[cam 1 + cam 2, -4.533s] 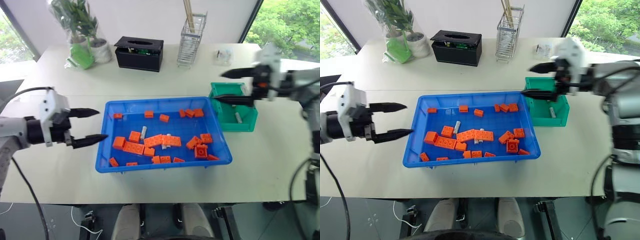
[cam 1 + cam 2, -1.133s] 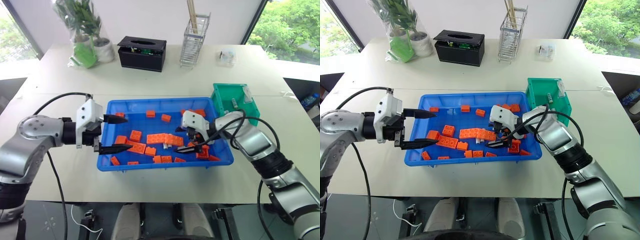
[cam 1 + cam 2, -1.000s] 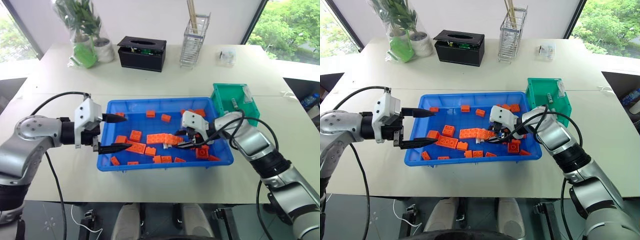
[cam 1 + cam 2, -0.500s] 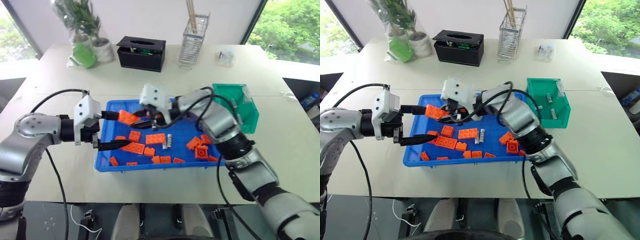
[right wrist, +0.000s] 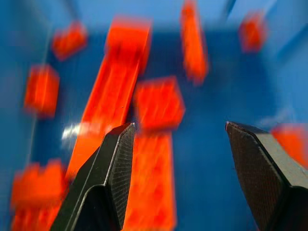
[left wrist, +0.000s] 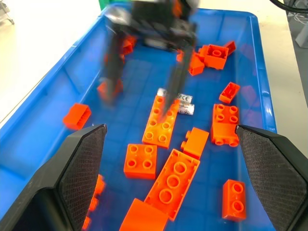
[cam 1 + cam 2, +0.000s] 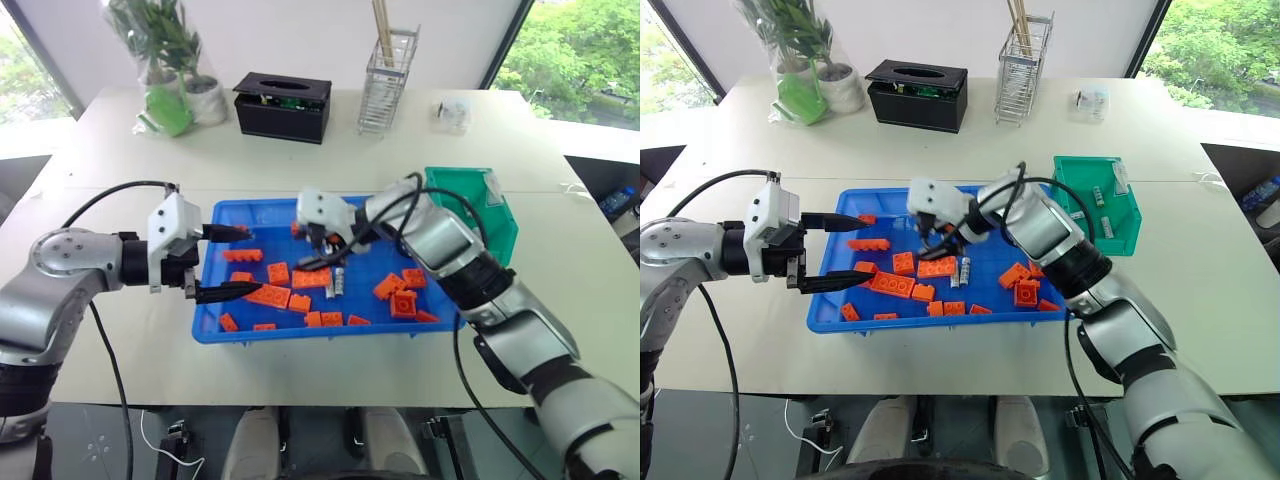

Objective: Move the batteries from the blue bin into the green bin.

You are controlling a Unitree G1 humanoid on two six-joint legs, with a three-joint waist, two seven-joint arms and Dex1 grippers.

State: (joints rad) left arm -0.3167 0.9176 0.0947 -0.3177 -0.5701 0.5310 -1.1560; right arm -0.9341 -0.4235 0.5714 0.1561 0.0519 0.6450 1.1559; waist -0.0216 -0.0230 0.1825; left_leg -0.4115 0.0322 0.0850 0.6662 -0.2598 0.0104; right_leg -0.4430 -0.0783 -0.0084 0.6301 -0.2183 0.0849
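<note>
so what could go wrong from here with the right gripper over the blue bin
1. The batteries lie hard against orange bricks, so the open right gripper could close on a brick instead, or nudge the batteries away.
2. The left gripper hangs open over the blue bin's left end, close to the right one; a reach further left might bump it.
3. The green bin is small, so a loose carry could drop a battery short.
</note>
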